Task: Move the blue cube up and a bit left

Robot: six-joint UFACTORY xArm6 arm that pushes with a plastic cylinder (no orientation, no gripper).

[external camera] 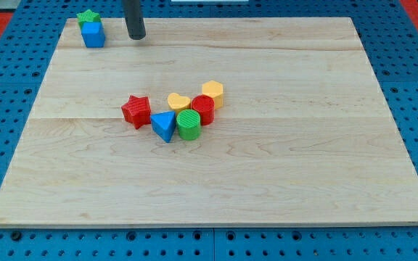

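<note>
Blue cube (93, 35) sits in upper-left corner of the wooden board (267, 167), faces roughly square w/ board edges; no long axis to speak of, being a cube. Green star (88, 17) touching it, just above at board's top edge. My tip (136, 37) is a bare rod, no jaws to open or close, holding nothing; stands just right of blue cube, apart from it. Mid-board cluster, packed close: red star (136, 111), blue triangle (164, 125), green cylinder (189, 125), red cylinder (203, 109), yellow heart (178, 101), yellow hexagon (212, 93).
</note>
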